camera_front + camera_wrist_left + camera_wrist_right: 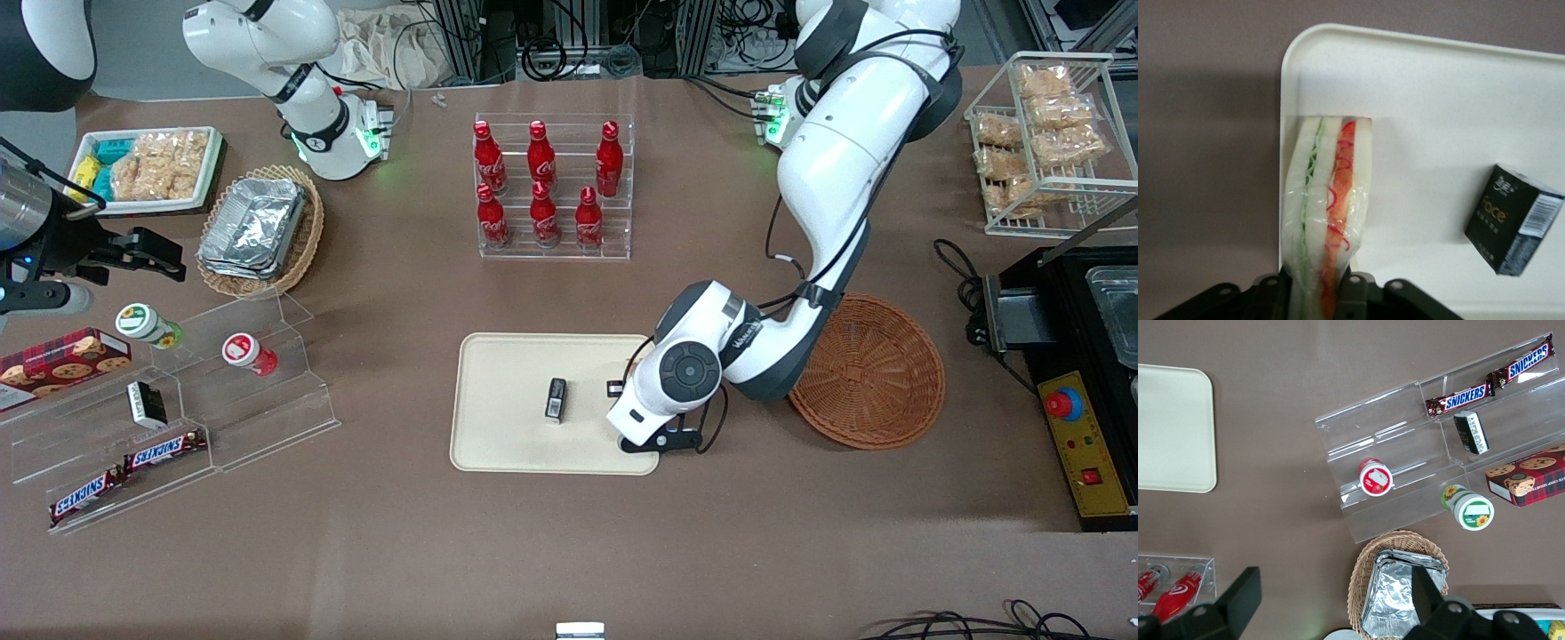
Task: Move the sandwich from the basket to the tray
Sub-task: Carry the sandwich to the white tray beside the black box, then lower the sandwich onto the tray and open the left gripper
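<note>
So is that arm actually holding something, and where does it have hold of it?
Yes. The gripper holds the wrapped sandwich by one end, over the edge of the cream tray; the rest of the wedge sticks out free.

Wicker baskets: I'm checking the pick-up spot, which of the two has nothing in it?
The reddish-brown round basket beside the tray holds nothing; the tan basket holds foil containers. The gripper holds the sandwich over the tray.

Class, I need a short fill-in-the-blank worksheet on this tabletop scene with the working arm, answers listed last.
1. The gripper holds a wrapped ____ over the tray.
2. The reddish-brown basket now contains ____.
3. A small ____ box stands on the tray.
4. The clear rack holds ____ red bottles.

Answers: sandwich; nothing; black; six
</note>
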`<action>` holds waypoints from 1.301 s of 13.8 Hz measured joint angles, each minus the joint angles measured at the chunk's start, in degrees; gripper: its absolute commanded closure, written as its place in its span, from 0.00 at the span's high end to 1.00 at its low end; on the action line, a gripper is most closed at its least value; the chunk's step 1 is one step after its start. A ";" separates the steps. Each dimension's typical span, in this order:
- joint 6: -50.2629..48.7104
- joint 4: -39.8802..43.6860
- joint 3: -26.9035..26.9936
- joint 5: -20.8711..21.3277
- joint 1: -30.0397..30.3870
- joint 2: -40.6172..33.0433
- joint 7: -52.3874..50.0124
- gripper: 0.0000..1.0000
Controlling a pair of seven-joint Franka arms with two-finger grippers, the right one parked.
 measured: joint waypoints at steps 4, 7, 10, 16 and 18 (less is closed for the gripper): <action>1.11 -0.29 0.00 2.05 -0.07 0.37 0.00 1.00; 0.20 0.26 0.07 2.09 0.22 -1.56 -0.11 1.00; -7.51 0.46 0.24 2.21 2.29 -8.83 -0.12 1.00; -13.22 -10.59 0.54 2.24 12.79 -30.36 3.05 1.00; -13.51 -14.82 0.71 -0.27 18.42 -36.17 7.03 1.00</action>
